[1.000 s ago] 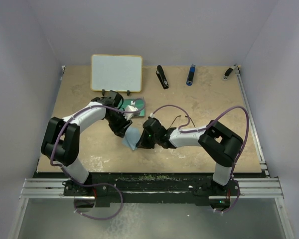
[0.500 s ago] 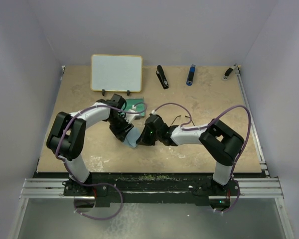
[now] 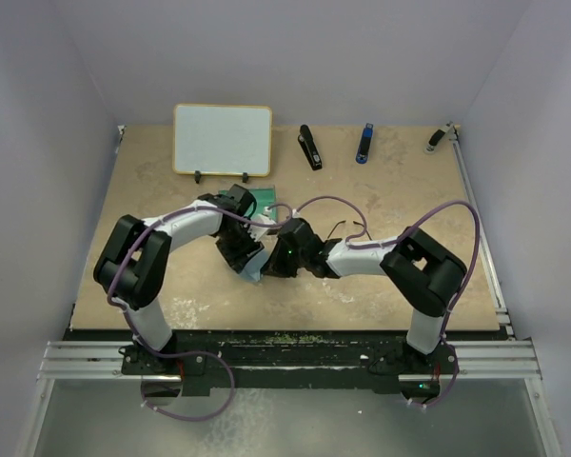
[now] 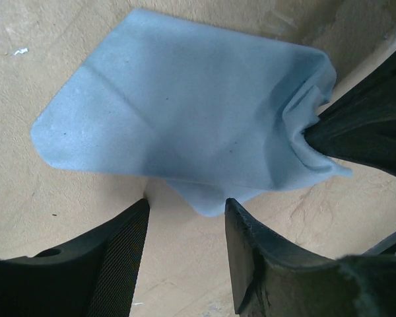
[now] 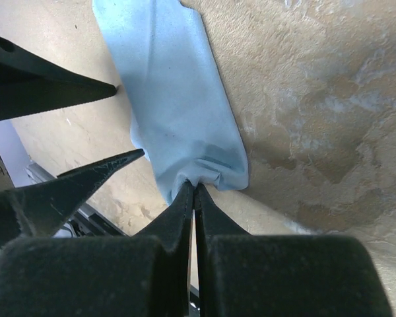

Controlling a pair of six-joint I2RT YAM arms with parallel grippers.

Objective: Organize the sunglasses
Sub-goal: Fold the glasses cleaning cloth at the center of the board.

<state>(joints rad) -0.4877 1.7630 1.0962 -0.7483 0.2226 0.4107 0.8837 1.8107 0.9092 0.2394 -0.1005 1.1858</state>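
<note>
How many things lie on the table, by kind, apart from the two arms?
Whiteboard: 1
Light-blue cloth: 1
Green flat item: 1
Small tools at the far edge: 3 (black tool, blue tool, black-and-silver tool)
Sunglasses, only a thin dark wire shows: 1
Total: 7

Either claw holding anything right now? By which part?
Right claw pinches the light-blue cloth at a bunched edge. Left claw is open over the cloth's near corner, holding nothing.
</note>
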